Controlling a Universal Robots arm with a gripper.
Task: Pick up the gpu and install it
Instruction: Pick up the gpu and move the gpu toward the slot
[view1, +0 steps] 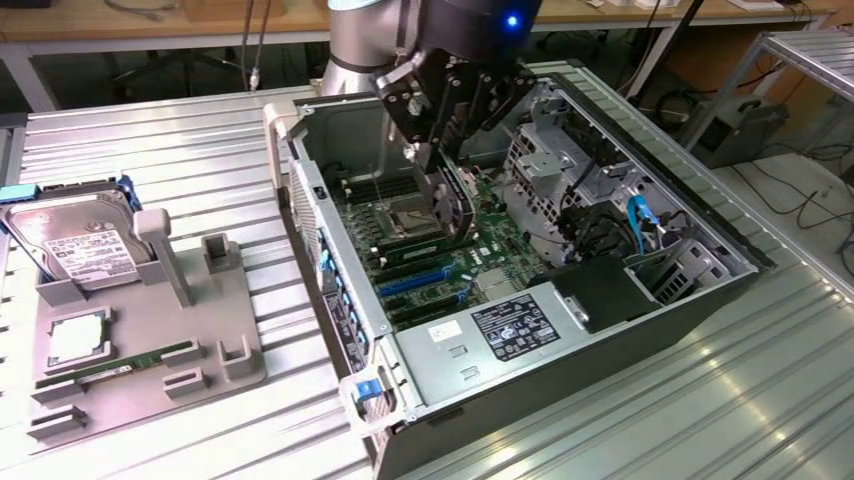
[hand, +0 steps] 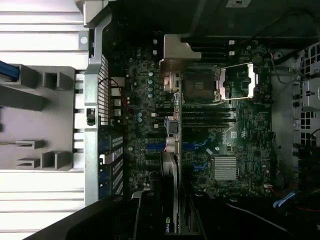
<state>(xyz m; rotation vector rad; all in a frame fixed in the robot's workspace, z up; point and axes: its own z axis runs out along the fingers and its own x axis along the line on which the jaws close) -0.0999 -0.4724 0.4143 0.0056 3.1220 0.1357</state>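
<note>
— Where is the gpu (view1: 454, 205)?
— Upper middle of the exterior view, inside the open computer case (view1: 561, 400), over the green motherboard (view1: 461, 265). It hangs edge-on as a thin black slab. Its long axis runs down the frame from the fingers, leaning toward the exterior view's right.
— And the gripper (view1: 430, 152)?
— Clamped on the card's upper end. The arm (view1: 354, 40) drops from the top edge, its wrist pointing down into the grey metal box on the ribbed table (view1: 160, 130).
</note>
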